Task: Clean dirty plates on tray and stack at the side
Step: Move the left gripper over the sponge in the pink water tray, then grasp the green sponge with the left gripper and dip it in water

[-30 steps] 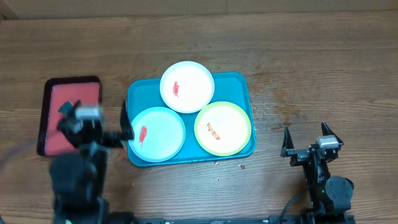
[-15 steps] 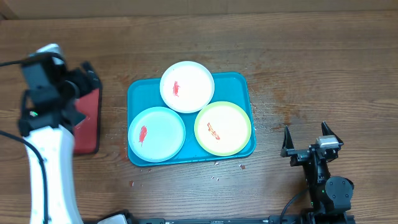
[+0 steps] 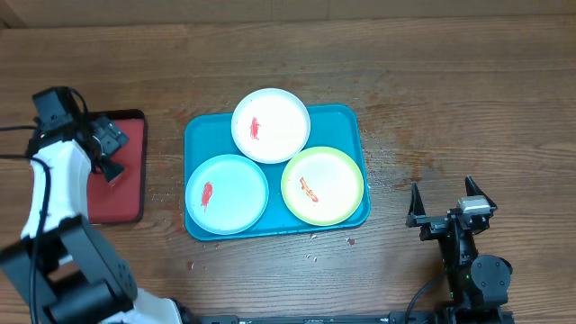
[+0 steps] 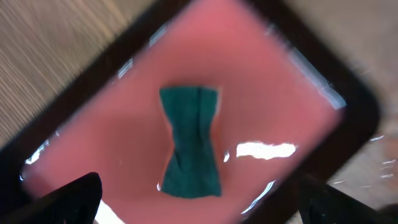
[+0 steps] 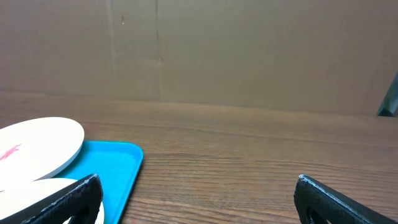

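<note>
We see the teal tray (image 3: 346,121) mid-bench (image 3: 450,72), long axis left to right, holding the white plate (image 3: 270,126), blue plate (image 3: 227,193) and yellow-green plate (image 3: 322,186). Our left jaws hang released over the green cloth (image 4: 189,143) on the red tray (image 3: 126,193). Our right jaws are released too, off to the right.

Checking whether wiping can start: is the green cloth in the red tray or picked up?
In it. The left wrist view shows the cloth lying bunched on the red tray, with the left claw open above it.
</note>
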Available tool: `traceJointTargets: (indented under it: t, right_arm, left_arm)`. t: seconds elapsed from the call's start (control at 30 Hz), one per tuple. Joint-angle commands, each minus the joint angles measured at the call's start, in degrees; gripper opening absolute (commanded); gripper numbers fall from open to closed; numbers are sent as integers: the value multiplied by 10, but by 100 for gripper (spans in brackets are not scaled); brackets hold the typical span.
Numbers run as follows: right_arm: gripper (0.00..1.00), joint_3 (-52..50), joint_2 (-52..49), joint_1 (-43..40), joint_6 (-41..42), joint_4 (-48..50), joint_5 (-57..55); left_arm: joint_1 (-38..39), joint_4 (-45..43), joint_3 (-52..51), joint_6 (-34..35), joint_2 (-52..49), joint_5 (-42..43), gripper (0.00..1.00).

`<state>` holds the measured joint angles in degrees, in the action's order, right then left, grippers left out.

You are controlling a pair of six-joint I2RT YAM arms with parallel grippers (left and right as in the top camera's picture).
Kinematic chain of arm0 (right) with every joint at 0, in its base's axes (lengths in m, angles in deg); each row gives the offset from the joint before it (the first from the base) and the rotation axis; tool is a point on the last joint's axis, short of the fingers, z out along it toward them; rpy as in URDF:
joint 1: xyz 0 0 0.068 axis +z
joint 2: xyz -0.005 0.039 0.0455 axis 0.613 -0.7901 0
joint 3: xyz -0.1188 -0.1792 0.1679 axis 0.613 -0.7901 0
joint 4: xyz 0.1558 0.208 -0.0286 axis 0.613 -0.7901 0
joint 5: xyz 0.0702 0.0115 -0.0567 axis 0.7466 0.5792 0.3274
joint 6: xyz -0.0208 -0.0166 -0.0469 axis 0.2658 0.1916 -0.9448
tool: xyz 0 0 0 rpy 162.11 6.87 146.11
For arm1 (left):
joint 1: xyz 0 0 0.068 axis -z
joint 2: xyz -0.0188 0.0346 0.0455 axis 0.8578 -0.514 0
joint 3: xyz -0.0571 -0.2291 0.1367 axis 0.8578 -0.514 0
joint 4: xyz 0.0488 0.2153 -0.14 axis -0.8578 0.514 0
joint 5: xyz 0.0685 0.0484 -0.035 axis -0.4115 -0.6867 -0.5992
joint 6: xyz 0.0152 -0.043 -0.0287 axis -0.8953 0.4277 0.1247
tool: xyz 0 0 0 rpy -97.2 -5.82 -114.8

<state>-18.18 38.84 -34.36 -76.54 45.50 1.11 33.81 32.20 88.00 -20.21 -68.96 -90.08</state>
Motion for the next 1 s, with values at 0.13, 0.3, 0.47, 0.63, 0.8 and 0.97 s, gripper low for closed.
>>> traceJointTargets:
  t: [0.13, 0.3, 0.47, 0.63, 0.8, 0.97]
  right_arm:
    - [100, -6, 5, -1, 0, 3, -4]
    - [100, -6, 5, -1, 0, 3, -4]
    - [100, -6, 5, -1, 0, 3, -4]
    - [100, -6, 5, -1, 0, 3, -4]
    - [100, -6, 5, -1, 0, 3, -4]
    - [100, -6, 5, -1, 0, 3, -4]
  left_arm:
    - [-25, 96, 151, -11, -86, 55, 100]
    - [-25, 85, 150, -12, -93, 54, 100]
    - [-25, 81, 149, -9, -93, 53, 100]
    - [-25, 85, 147, 48, -107, -7, 100]
    - [-25, 66, 147, 49, -148, -10, 99]
    - [-24, 38, 147, 48, -196, -5, 100]
